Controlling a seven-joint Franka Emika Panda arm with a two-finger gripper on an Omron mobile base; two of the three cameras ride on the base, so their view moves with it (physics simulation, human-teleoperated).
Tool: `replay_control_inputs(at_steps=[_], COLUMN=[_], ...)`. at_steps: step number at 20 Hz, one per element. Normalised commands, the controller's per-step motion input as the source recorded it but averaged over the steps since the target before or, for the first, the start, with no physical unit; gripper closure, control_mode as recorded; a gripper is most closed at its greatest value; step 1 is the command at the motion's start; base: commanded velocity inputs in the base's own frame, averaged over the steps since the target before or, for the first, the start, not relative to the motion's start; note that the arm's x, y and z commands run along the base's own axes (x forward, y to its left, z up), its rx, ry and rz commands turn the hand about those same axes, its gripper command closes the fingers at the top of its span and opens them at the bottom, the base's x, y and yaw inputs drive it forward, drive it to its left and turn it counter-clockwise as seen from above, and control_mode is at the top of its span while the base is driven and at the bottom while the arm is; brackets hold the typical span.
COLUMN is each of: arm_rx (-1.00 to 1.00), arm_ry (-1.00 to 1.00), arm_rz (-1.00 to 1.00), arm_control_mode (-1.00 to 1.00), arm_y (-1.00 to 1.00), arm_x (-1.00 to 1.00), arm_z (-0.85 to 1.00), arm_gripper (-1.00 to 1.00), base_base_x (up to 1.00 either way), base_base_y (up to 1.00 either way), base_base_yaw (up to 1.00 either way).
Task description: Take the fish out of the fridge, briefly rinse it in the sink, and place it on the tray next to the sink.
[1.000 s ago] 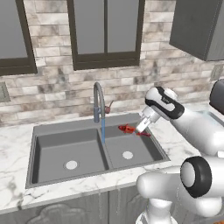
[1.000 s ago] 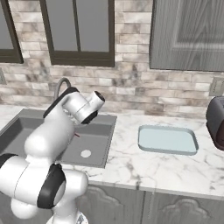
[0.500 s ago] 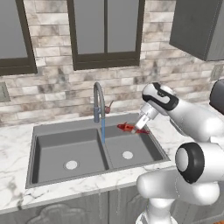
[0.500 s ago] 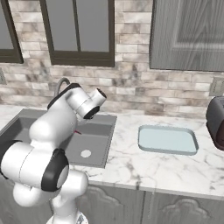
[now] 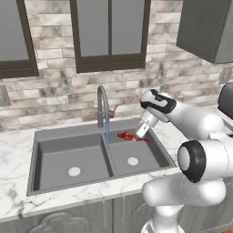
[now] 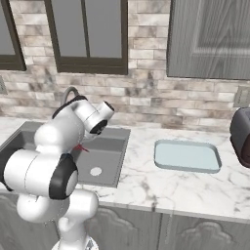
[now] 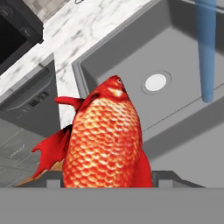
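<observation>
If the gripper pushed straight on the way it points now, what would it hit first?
Probably the floor of the sink basin, near its drain. The gripper holds the fish out ahead; the water stream passes to one side. Depth is unclear.

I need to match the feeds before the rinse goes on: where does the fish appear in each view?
Left base view: fish at centre, over the right basin of the sink, right of the water stream.
Right base view: a red sliver left of centre, mostly behind the arm.
Hand view: fish large at lower centre, above the basin.
Shared landmark: the right basin's drain.
</observation>
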Motion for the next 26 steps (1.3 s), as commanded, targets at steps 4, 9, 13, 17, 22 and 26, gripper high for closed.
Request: replay_control_inputs(at_steps=[4, 9, 13, 17, 22, 26], arm_rx=[-0.01, -0.01, -0.01, -0.04, -0.06, -0.08], arm_ry=[0.0, 0.0, -0.01, -0.05, -0.11, -0.22], arm_rz=[0.0, 0.0, 0.0, 0.0, 0.0, 0.0], arm_control_mode=[-1.0, -1.0, -1.0, -1.0, -1.0, -1.0], arm_y=[0.23, 0.22, 0.12, 0.09, 0.14, 0.11], arm_x=[0.14, 0.19, 0.18, 0.16, 0.12, 0.11], arm_z=[0.0, 0.0, -0.05, -0.2, -0.24, -0.12], arm_gripper=[1.0, 1.0, 1.0, 1.0, 1.0, 1.0], base_base_x=[0.0, 0.0, 0.0, 0.0, 0.0, 0.0], base_base_y=[0.0, 0.0, 0.0, 0.0, 0.0, 0.0], base_base_yaw=[0.0, 0.0, 0.0, 0.0, 0.0, 0.0])
